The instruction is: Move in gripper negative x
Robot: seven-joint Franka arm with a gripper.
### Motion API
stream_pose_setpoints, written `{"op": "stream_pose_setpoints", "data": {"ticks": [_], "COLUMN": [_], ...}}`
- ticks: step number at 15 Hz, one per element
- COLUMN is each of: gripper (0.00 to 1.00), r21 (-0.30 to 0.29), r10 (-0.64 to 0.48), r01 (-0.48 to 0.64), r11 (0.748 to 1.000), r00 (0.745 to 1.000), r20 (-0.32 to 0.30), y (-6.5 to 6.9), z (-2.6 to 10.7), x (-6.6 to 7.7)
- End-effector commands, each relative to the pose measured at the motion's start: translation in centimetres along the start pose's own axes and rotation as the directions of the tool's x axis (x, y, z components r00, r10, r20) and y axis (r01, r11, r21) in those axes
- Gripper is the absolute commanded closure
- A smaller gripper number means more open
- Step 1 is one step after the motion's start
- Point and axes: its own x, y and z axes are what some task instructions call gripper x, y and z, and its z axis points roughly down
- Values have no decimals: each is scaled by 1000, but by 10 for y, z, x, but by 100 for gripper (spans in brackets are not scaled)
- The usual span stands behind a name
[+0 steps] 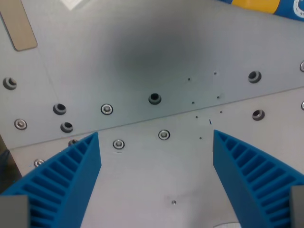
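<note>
My gripper (156,137) is open and empty. Its two blue ribbed fingers (71,175) stand wide apart at the bottom of the wrist view, one at the wrist view's left and one at the wrist view's right (251,171). Below them lies a grey metal table plate (156,47) with screws and holes. Nothing lies between the fingers.
A seam (190,111) between two plates runs across the middle with several screws along it. A tan strip (19,26) lies at the top left. A yellow and blue object (266,5) shows at the top right edge. A dark hole (154,99) sits at centre.
</note>
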Motion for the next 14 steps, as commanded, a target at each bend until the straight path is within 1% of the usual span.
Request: {"op": "stream_pose_setpoints", "data": {"ticks": [1,14], "gripper": [0,0], "r21": [19,19], "r10": [10,10], "r01": [-9,-9], "r11": [1000,1000], "r00": [998,998], "r20": [-54,-54], "y": [2,2], "z": [-3,0], "x": [-31,-96]}}
